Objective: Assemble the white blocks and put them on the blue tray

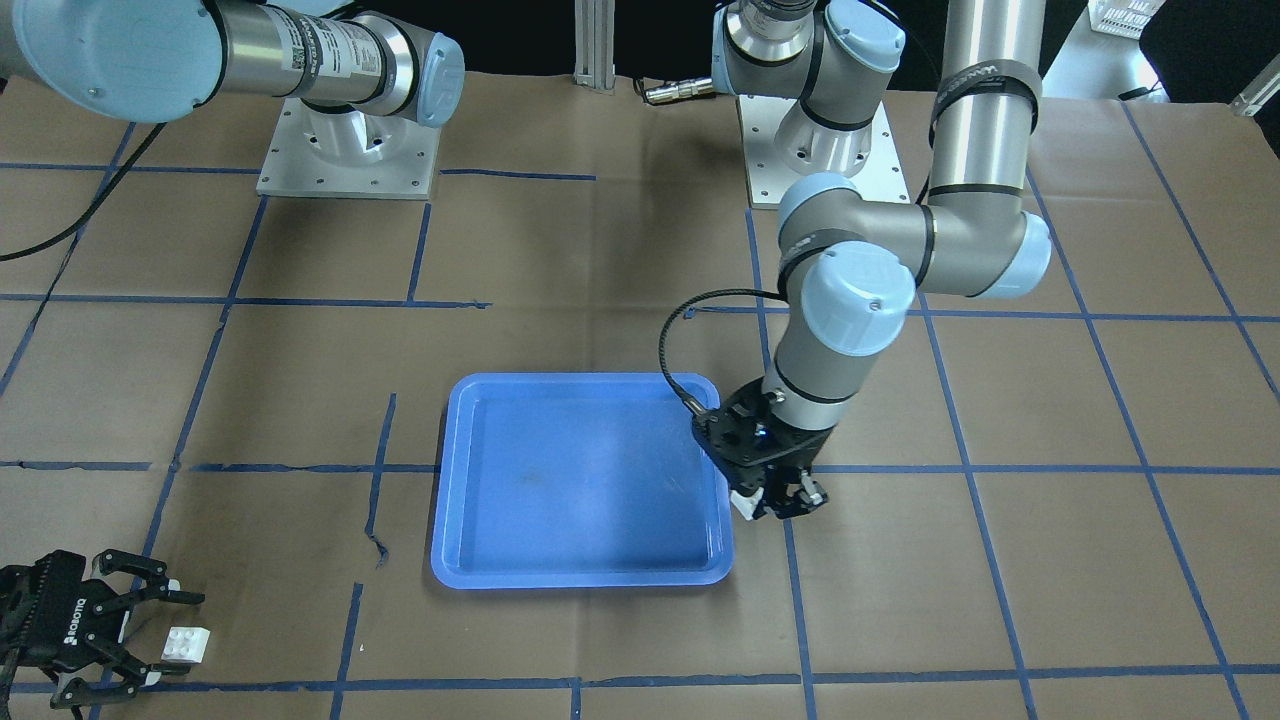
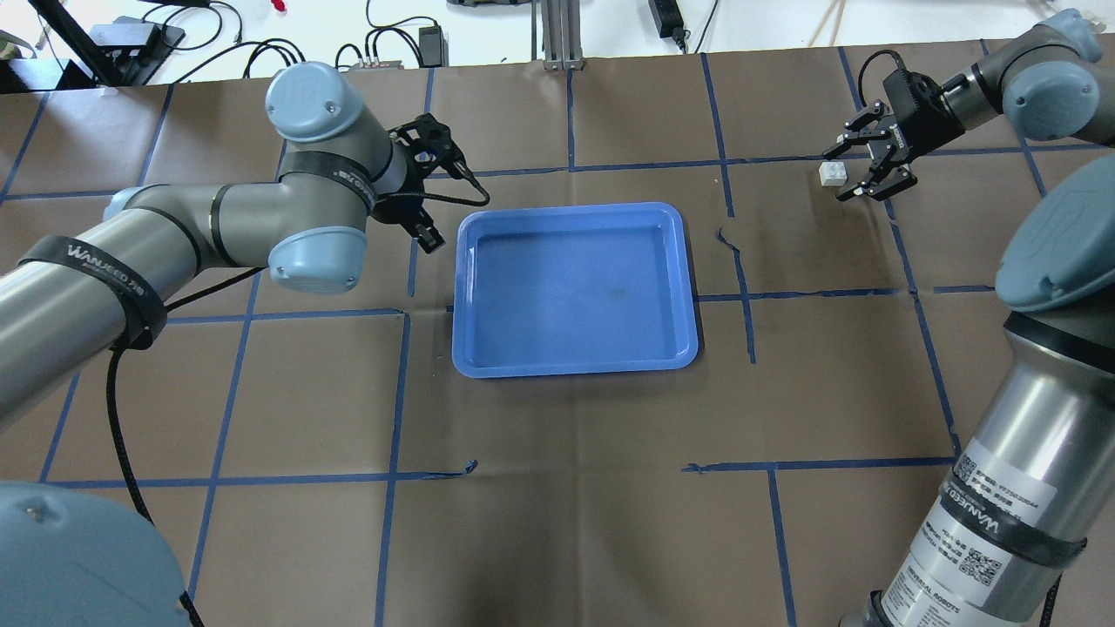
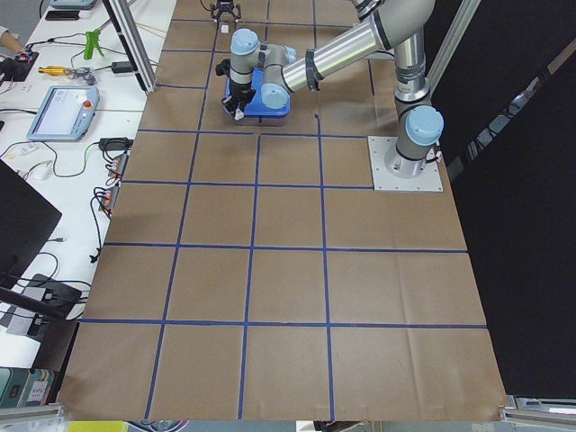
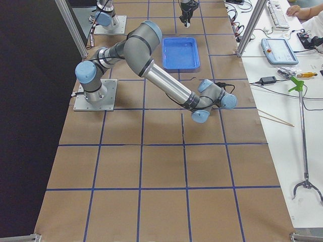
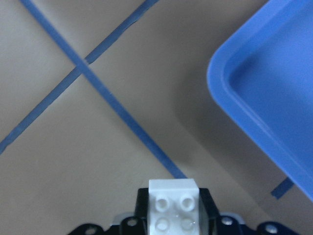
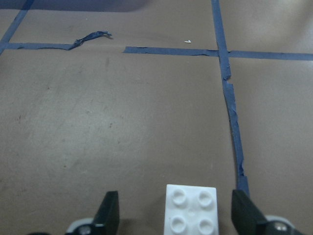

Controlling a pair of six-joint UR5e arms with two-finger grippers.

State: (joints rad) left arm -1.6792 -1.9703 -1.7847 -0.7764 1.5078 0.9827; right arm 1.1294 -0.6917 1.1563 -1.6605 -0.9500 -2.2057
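Holding one white block, the held block [image 5: 173, 208], pinched by two opposite side walls, the left hand [image 1: 775, 497] hangs over the tabletop [image 2: 566, 522] just beside a short rim of the blue tray [image 2: 575, 369]. The block's studs face the wrist camera, and it looks lifted clear of the surface. The right hand [image 2: 841, 177] is well apart from the tray, out near the far corner, with its fingers spread wide on either side of the loose block [image 6: 190, 211]. That block sits studs-up on the tabletop with a gap showing on both sides, so nothing is gripped there yet. No block is in the tray, and the two blocks are not joined, so the task is at an early stage. Likely handling: hard, stiff plastic, very light, with smooth walls that could slip or twist under a weak or off-centre pinch. The loose one would probably skid if one finger touches it first. Best hold is on flat opposite side walls, centred, with the studs and hollow underside left free for mating. Joining will need square stud alignment and a firm straight push. A tilted press could pop a block out of the fingers.
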